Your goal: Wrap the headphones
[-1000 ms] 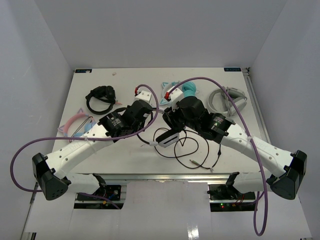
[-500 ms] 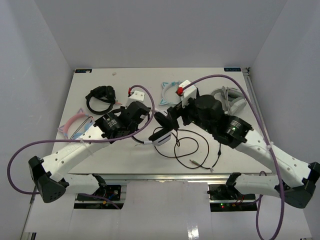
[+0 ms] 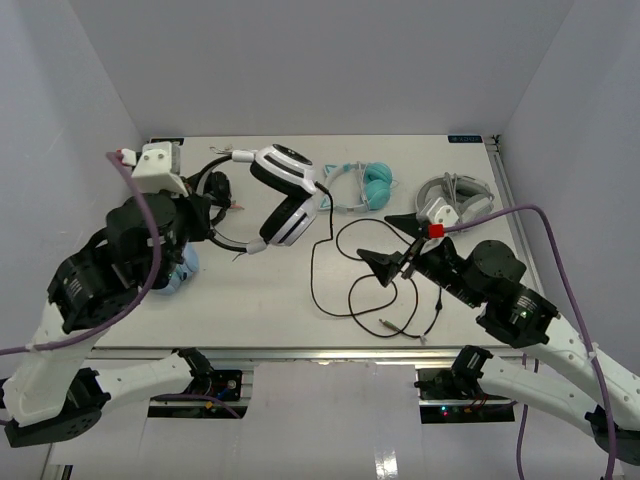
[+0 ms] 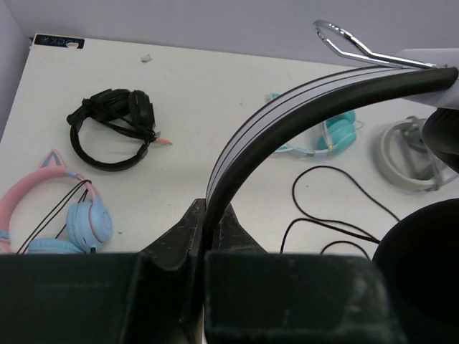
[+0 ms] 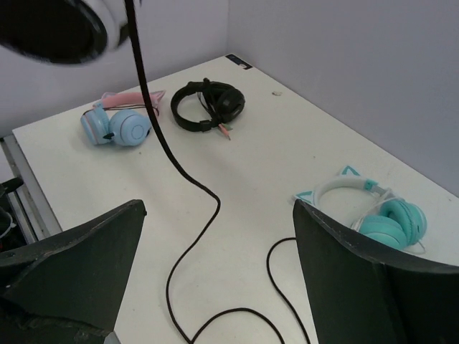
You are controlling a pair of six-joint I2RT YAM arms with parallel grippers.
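1. The white headphones (image 3: 285,195) are held off the white table (image 3: 270,310), the headband clamped in the left claw (image 4: 204,229).
2. The right claw (image 3: 377,237) is seen spread apart above the black cable (image 3: 312,272), which trails across the table.
3. The table is enclosed on three sides by pale walls (image 3: 300,60).

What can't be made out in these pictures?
- Top view: the left arm covers most of the pink-and-blue headphones; the plug of the cable is too small to make out.
- Left wrist view: the white headphones, clamped in the left claw, run off the right edge.
- Right wrist view: the top edge cuts off the ear cup, hiding where the cable joins it.
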